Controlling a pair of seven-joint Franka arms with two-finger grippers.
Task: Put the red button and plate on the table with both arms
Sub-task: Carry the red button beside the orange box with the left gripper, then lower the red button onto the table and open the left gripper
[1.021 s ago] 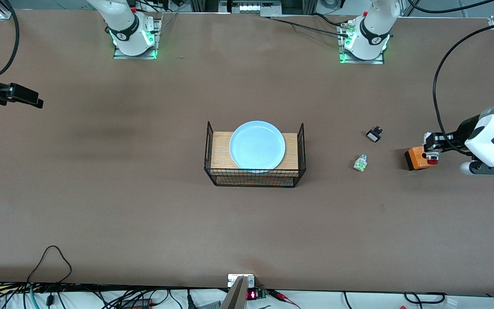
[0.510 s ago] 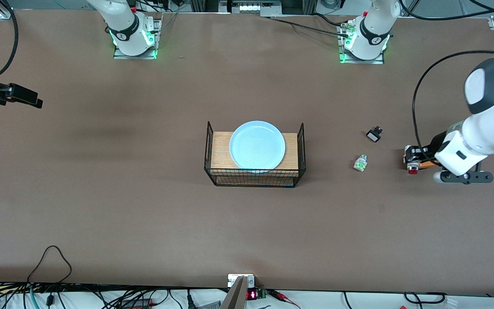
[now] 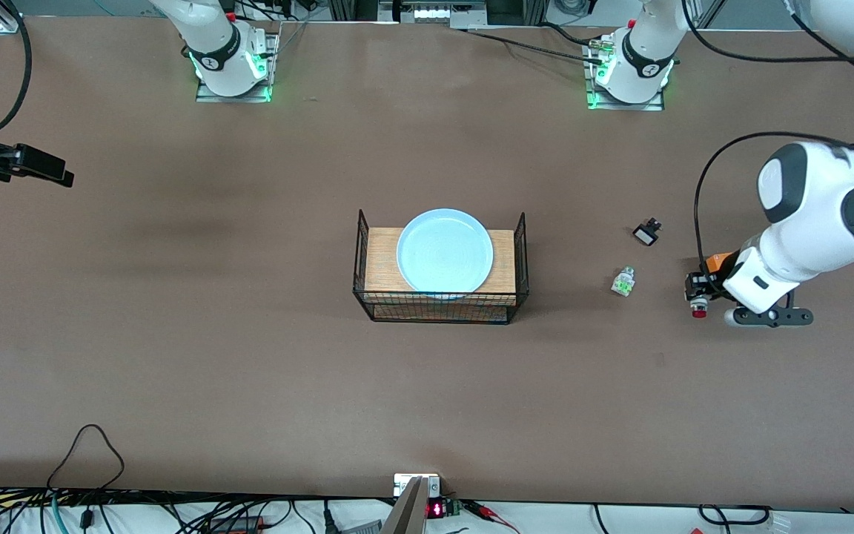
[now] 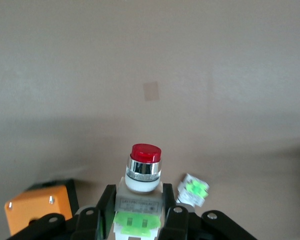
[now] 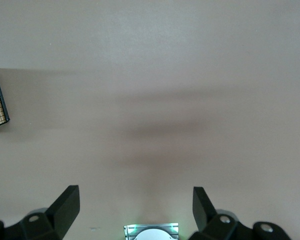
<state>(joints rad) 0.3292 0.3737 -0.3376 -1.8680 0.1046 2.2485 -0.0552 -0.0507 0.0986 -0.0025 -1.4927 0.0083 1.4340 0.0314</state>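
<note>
Now | brown table | left tool pinching red button | right tool spread, waiting.

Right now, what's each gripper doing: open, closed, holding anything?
Left gripper: shut on the red button, above the table.
Right gripper: open, empty, waiting at the right arm's end.

One plate. One red button. One white-green part. One orange box. One small black part. One mesh-sided board. Two arms, two grippers.
</note>
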